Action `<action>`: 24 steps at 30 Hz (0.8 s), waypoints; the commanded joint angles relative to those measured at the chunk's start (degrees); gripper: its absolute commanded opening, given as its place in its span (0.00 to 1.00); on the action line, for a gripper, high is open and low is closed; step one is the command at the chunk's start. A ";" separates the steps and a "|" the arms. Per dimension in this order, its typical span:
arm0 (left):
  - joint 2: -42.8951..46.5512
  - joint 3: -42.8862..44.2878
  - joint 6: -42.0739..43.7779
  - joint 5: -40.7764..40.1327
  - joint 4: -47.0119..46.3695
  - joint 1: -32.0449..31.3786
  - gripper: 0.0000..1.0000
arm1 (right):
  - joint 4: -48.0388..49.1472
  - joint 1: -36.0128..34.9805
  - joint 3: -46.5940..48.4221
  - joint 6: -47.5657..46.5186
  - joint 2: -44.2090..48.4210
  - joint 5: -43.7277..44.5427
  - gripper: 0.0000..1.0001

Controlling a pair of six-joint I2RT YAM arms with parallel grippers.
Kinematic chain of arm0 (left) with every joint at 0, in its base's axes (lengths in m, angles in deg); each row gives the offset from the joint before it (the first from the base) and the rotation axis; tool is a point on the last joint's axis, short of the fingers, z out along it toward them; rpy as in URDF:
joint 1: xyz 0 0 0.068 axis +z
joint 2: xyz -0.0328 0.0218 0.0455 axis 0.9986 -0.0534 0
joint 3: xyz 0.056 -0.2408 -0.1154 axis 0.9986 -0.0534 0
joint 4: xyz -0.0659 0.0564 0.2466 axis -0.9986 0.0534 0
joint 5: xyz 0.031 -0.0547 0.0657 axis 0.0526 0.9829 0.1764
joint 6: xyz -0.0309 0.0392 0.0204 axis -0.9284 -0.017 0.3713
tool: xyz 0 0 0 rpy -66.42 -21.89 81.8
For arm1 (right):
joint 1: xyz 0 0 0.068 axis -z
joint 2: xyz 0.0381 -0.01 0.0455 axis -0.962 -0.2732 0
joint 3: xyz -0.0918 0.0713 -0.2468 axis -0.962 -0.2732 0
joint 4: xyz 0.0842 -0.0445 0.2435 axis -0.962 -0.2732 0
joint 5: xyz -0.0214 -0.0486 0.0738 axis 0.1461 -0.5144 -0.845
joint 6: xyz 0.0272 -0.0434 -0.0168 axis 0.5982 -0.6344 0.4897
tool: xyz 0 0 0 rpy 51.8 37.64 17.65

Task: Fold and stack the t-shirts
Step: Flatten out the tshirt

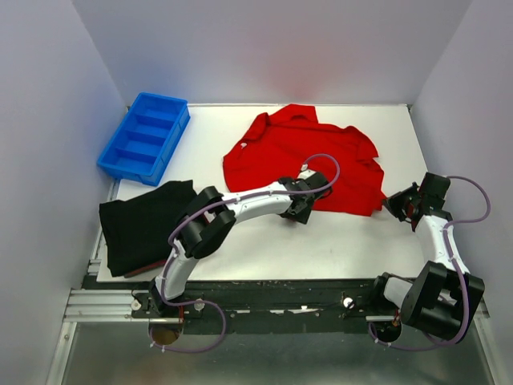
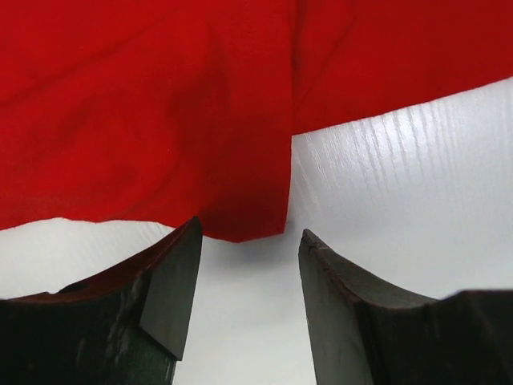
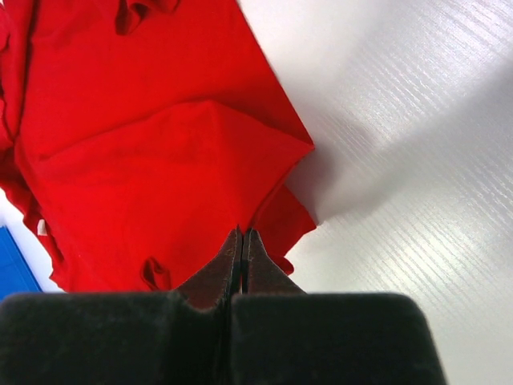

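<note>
A bright red t-shirt [image 1: 300, 152] lies spread and rumpled on the white table [image 1: 321, 249]. My left gripper [image 1: 309, 199] is at its near hem. In the left wrist view the left gripper [image 2: 250, 234] is open, and a corner of the red t-shirt [image 2: 248, 216] lies just ahead of its fingertips with nothing between them. My right gripper [image 1: 395, 204] holds the shirt's right edge. The right wrist view shows the right gripper [image 3: 242, 234] shut on a bit of the red t-shirt [image 3: 152, 160]. A folded black t-shirt [image 1: 144, 224] lies on a dark-red one [image 1: 143, 271] at the near left.
A blue plastic compartment bin [image 1: 144, 136] stands at the far left corner of the table. Grey walls close in the left, back and right sides. A metal rail [image 1: 104, 305] with the arm bases runs along the near edge.
</note>
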 commanded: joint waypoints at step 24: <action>16.29 -1.63 2.74 -9.13 13.50 6.75 0.00 | -4.78 0.11 7.48 -1.35 2.31 -2.78 0.01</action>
